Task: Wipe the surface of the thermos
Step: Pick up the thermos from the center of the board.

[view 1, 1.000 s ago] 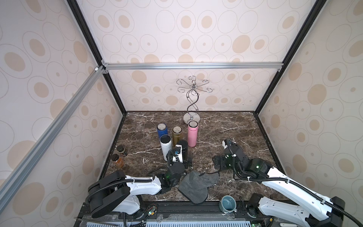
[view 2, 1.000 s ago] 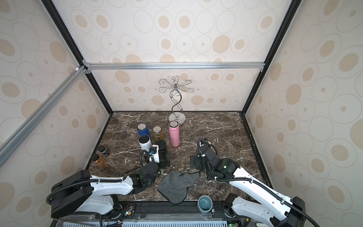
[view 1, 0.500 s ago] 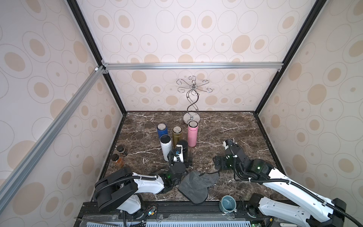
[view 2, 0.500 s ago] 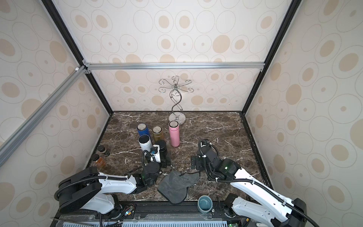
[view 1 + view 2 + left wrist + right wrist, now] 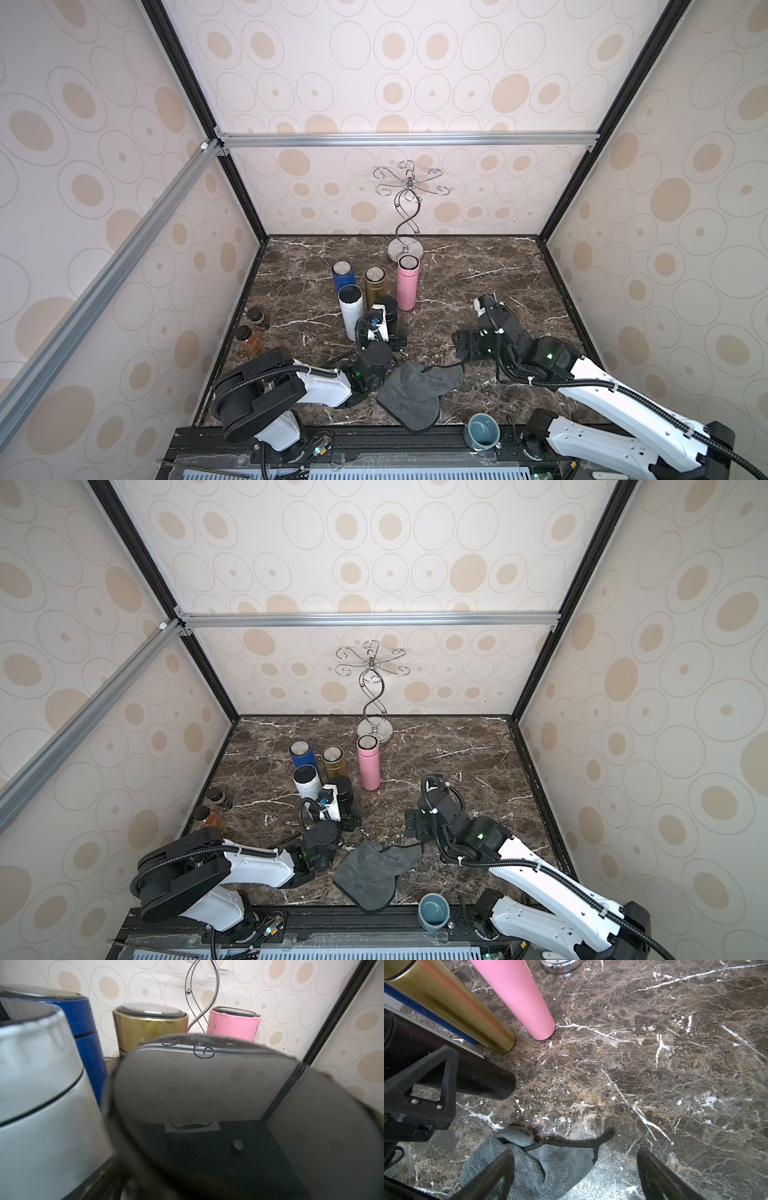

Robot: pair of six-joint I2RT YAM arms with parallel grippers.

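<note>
Five capped cylindrical thermoses stand left of centre on the marble desk (image 5: pixel 478 270): blue thermos (image 5: pixel 343 276), gold thermos (image 5: pixel 375 282), pink thermos (image 5: pixel 407 286), white thermos (image 5: pixel 351 309) and, nearest, the glossy black thermos (image 5: pixel 391 302) at the left gripper (image 5: pixel 390 332) (grip cannot be told). Right gripper (image 5: pixel 575 1154) spread at the edge of one plush grey cloth (image 5: pixel 542 1159). Two jars (image 5: pixel 249 338), brownish contents, by the left wall.

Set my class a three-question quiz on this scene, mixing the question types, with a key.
1. How many thermoses stand on the table?
2. True or false: the right tool clamps the grey cloth.
3. The left tool is at which thing? A black thermos, B teal cup, C metal stand.
Key: 1. five: blue, gold, pink, white, black. 2. false; the cloth lies loose and that tool is open. 3. A.
</note>
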